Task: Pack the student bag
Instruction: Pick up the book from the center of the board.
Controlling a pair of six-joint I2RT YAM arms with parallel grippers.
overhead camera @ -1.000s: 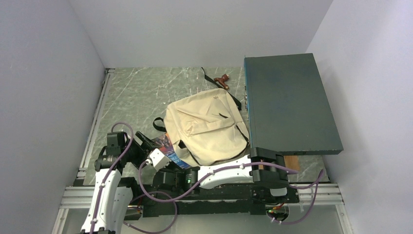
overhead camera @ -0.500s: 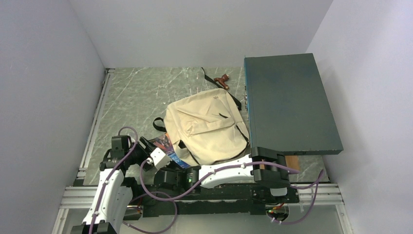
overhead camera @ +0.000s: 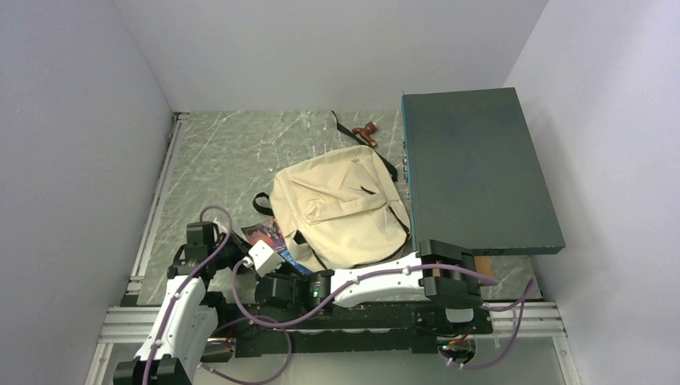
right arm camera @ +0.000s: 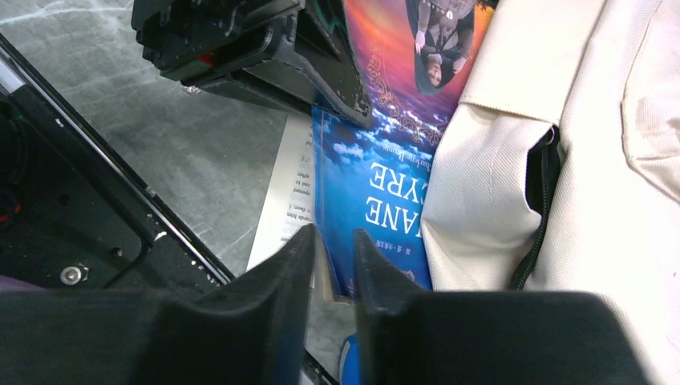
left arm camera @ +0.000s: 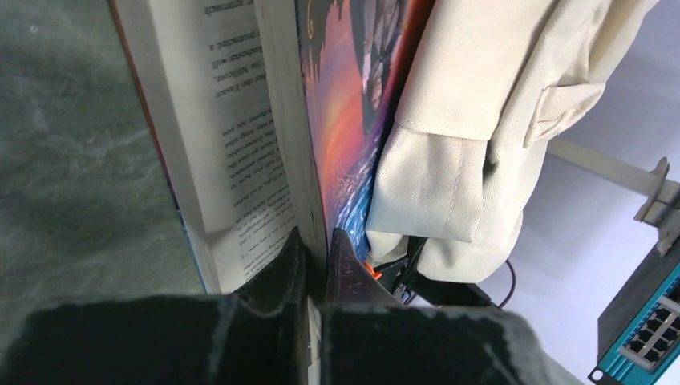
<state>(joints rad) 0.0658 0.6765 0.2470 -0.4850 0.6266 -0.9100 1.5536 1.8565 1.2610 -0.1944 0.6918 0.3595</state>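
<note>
- Black, matte fingers of the left gripper [left arm camera: 317, 269] were pressed together on the cover of a book [left arm camera: 345, 120], just off the near-left corner of the student bag [overhead camera: 341, 204].
- Matching dark fingers of the right gripper [right arm camera: 330, 273] stood almost together, slightly parted around the book's near edge. Both grippers crowded the same small gap at that corner of the bag.
- Glossy and stiff, the paperback showed a blue and orange cover. Its printed pages fanned open on the side away from the bag, and its cover touched the bag's cloth.
- Soft cream canvas, rumpled and rounded, the bag lay flat at mid-table with its front pocket up. A black strap loop [overhead camera: 261, 204] stuck out on its left side.
- Right of the bag sat a hard, flat, square-edged dark teal box [overhead camera: 473, 168]. Its long left edge ran just beside the bag's right side, which left little room there.
- Left of the bag, the green-grey veined table [overhead camera: 216, 160] lay smooth and open out to a metal rail [overhead camera: 152, 216] at the foot of the side wall.
- Beyond the bag, a small brown object lay on the table near the far wall, with bare surface to its left.
</note>
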